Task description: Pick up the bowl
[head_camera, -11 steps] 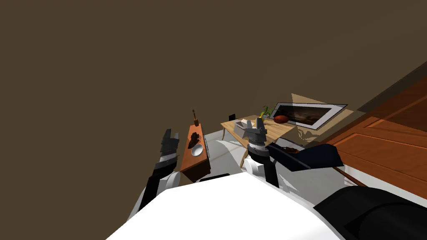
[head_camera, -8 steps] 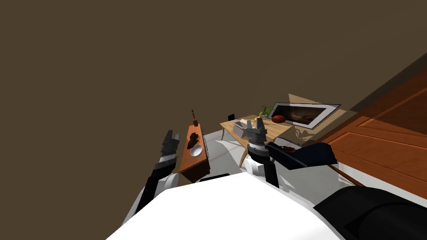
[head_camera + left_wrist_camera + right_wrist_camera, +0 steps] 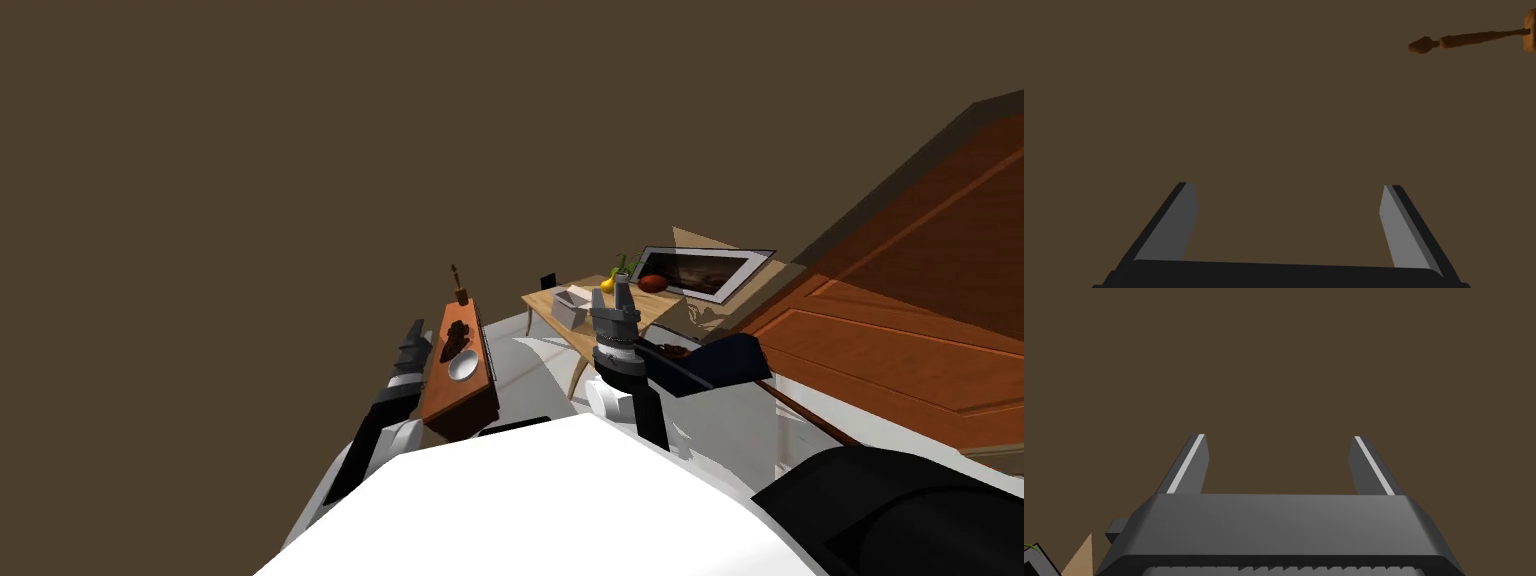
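A small white bowl (image 3: 462,366) sits near the close end of a narrow reddish-brown side table (image 3: 443,395). A dark lumpy object (image 3: 456,339) lies just beyond it on the same top. My left gripper (image 3: 412,341) is raised just left of that table, beside the bowl; in the left wrist view its fingers (image 3: 1184,220) stand wide open with nothing between them, and the left gripper (image 3: 1289,207) faces the brown wall. My right gripper (image 3: 616,298) is raised to the right of the table, open and holding nothing, and the right gripper (image 3: 1279,455) also faces the wall.
A brown ornament on a stick (image 3: 459,286) stands at the side table's far end, and the ornament (image 3: 1469,39) shows past the left fingers. A light wooden table (image 3: 640,312) carries a box, fruit and a plant. A dark blue chair (image 3: 715,362) and a brown door (image 3: 900,330) are to the right.
My view has swung, so the furniture has shifted left and slightly down in the picture. The left gripper now sits closer beside the side table. Both grippers stay open.
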